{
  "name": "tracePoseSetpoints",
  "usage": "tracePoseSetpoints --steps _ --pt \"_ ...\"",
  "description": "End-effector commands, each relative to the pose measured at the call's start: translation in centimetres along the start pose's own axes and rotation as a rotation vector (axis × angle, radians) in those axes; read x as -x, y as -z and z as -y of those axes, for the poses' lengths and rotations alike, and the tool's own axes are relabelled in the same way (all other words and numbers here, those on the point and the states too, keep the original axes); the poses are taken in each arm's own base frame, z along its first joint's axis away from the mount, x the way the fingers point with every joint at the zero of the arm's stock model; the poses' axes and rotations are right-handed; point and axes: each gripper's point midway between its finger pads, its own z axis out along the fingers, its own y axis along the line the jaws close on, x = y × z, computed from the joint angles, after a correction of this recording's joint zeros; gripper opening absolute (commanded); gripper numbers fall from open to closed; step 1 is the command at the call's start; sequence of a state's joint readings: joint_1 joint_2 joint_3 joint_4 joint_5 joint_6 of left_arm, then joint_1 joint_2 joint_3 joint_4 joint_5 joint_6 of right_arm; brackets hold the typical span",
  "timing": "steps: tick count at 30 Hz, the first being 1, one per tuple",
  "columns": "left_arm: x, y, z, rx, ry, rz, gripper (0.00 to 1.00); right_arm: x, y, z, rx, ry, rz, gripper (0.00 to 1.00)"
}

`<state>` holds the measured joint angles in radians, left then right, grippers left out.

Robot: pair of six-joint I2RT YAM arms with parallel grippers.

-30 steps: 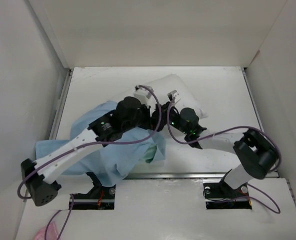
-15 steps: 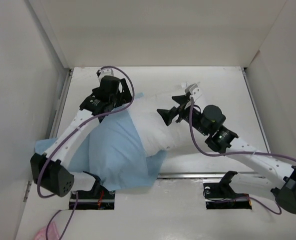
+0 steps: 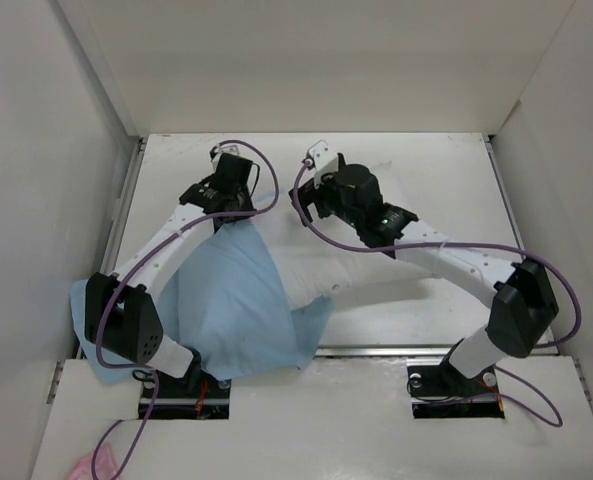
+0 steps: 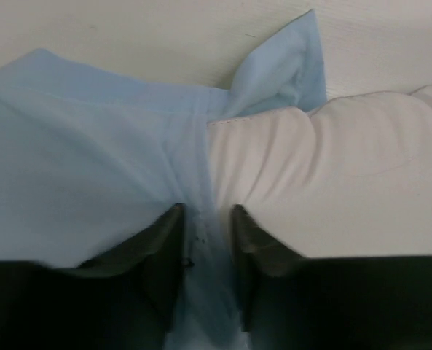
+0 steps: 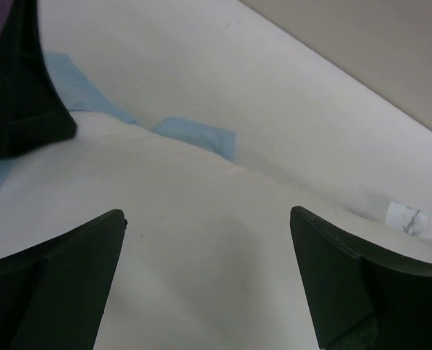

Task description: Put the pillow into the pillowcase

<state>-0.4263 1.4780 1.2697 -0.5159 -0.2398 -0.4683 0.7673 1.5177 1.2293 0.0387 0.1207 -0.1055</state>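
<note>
Two hands work on one pillow (image 3: 316,265). On the pillow's near left side, the pillowcase (image 3: 226,300) lies spread on the desk (image 3: 426,170) and reaches over the pillow's left end. The rest of the pillow sticks out bare. At the pillow's far left corner, the left hand (image 4: 205,219) is pinched narrow on the blue pillowcase edge. Over the pillow's far side, the right hand (image 5: 207,215) is wide and holds nothing. I think the left hand should grip tight and pull the cloth along, while the right hand presses the pillow flat.
</note>
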Motion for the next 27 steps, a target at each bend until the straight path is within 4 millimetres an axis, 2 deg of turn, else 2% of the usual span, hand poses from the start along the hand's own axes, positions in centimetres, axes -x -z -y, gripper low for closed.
tracePoseSetpoints --steps 1,3,4,5,6,7,8,10,11,12,13,14,15,16,17,18,19,20,21,22,24,25,26,27 --pt "-0.3 0.2 -3.0 0.127 0.003 -0.026 0.21 2.6 -0.8 0.2 0.011 0.048 0.033 1.0" --pt "0.2 -0.6 -3.5 0.142 0.022 -0.021 0.0 1.9 -1.8 -0.7 0.081 0.094 0.016 1.0" --pt "1.5 -0.6 -2.9 0.119 0.026 0.019 0.0 2.8 -2.4 -1.3 0.133 0.101 0.038 1.0" --pt "2.3 -0.8 -2.1 0.092 0.022 0.033 0.0 0.4 -3.8 -1.7 0.184 0.115 -0.038 1.0" --pt "2.8 -1.1 -1.5 0.067 0.006 0.044 0.0 0.0 -4.4 -2.5 0.235 0.154 -0.062 1.0" --pt "4.6 -0.8 -0.3 0.022 0.016 0.094 0.0 -1.0 -5.7 -3.1 0.295 0.155 -0.115 1.0" --pt "5.5 -0.5 0.3 -0.003 0.013 0.119 0.0 -1.6 -6.2 -3.9 0.344 0.173 -0.142 1.0" --pt "6.7 -0.6 0.9 -0.016 0.012 0.144 0.0 -3.1 -7.3 -4.6 0.397 0.197 -0.192 1.0" --pt "7.7 -0.2 1.3 -0.029 0.02 0.17 0.0 -3.0 -7.7 -5.3 0.439 0.199 -0.202 1.0" --pt "8.9 0.7 1.9 -0.042 0.016 0.205 0.0 -6.2 -8.4 -5.8 0.466 0.186 -0.283 0.99" --pt "9.7 1.0 2.2 -0.053 0.015 0.229 0.0 -7.4 -8.8 -6.3 0.489 0.178 -0.303 0.97" --pt "10.3 1.5 3.1 -0.075 0.001 0.253 0.0 -8.4 -9.0 -6.5 0.517 0.163 -0.318 0.88" --pt "11.3 2.1 3.2 -0.074 0.0 0.28 0.0 -10.9 -9.3 -7.1 0.547 0.138 -0.376 0.79" --pt "12.1 2.5 3.4 -0.084 -0.002 0.303 0.0 -11.9 -9.1 -7.7 0.58 0.124 -0.403 0.67" --pt "12.2 2.5 4.0 -0.093 -0.006 0.304 0.0 -12.1 -9.1 -7.5 0.591 0.111 -0.408 0.47" --pt "12.9 2.9 4.3 -0.102 -0.008 0.325 0.0 -12.7 -8.6 -7.9 0.635 0.075 -0.418 0.0" --pt "13.5 3.2 4.7 -0.119 -0.015 0.334 0.0 -10.3 -8.2 -8.1 0.649 0.086 -0.339 0.0" --pt "13.7 3.1 5.2 -0.134 -0.026 0.33 0.0 -8.8 -7.7 -7.7 0.648 0.065 -0.285 0.0" --pt "14.1 3.7 6.1 -0.166 -0.037 0.345 0.0 -9.5 -6.5 -8.0 0.655 0.049 -0.273 0.0" --pt "14.8 4.2 7.1 -0.195 -0.037 0.363 0.0 -3.1 -5.6 -6.7 0.596 0.08 -0.063 0.0" --pt "14.9 5.9 10.1 -0.321 -0.103 0.375 0.0 0.9 -3.5 -6.3 0.559 0.031 0.073 0.0" --pt "15.2 6.8 11.7 -0.384 -0.124 0.397 0.0 0.9 -2.5 -5.6 0.529 -0.006 0.103 0.0" --pt "15.4 8.5 13.7 -0.48 -0.153 0.408 0.0 6.0 -0.1 -4.4 0.502 -0.039 0.267 0.0" --pt "15.4 9.0 14.9 -0.521 -0.184 0.414 0.0 7.4 1.1 -4.1 0.503 -0.061 0.325 0.0"
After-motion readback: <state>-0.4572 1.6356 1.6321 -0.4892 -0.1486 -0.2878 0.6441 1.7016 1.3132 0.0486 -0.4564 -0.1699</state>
